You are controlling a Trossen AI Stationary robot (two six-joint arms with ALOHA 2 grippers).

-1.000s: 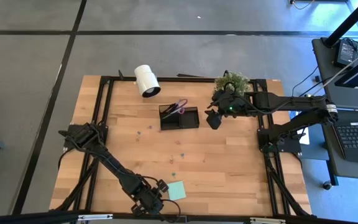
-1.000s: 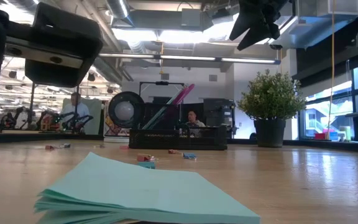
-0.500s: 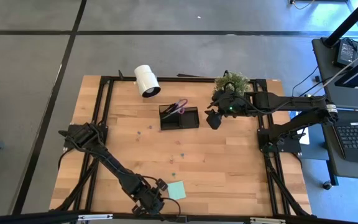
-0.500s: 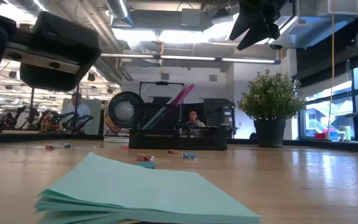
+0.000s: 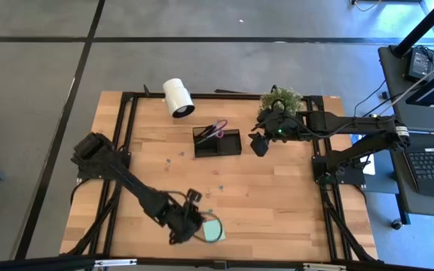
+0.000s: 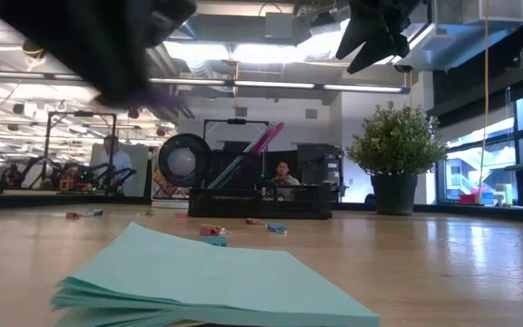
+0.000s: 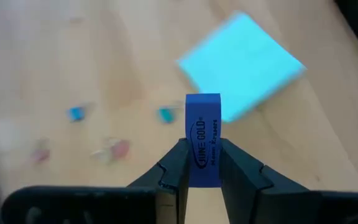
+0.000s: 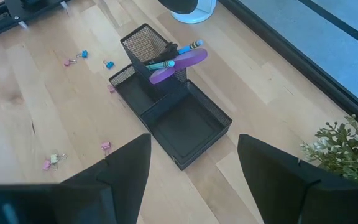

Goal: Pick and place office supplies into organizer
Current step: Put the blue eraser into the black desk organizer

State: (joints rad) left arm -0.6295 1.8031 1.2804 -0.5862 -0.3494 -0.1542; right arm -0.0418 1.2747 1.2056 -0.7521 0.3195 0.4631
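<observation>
The left gripper (image 7: 204,163) is over the near part of the counter (image 5: 277,203), clamped on a small blue eraser (image 7: 203,138) that stands on end between the fingers, long axis running out past the tips, printed side to the wrist camera. Just to its right lies the mint-green sticky pad (image 5: 215,229), flat on the wood, sitting nearly square to the counter edge. A few tiny coloured clips (image 5: 218,186) are scattered between there and the middle of the counter. Farther back is the white lamp near the far edge. Right of that, the black organizer (image 5: 217,142) lies with its long axis left to right: taller mesh section on the left, low open compartment on the right. The purple-handled scissors (image 8: 178,65) and a couple of pens (image 8: 180,50) stick out of the tall section, leaning up toward the right. Then the right gripper (image 5: 258,144) hangs just right of the organizer, fingers well apart and holding nothing, with the small green plant (image 5: 281,101) right behind it at the far edge.
</observation>
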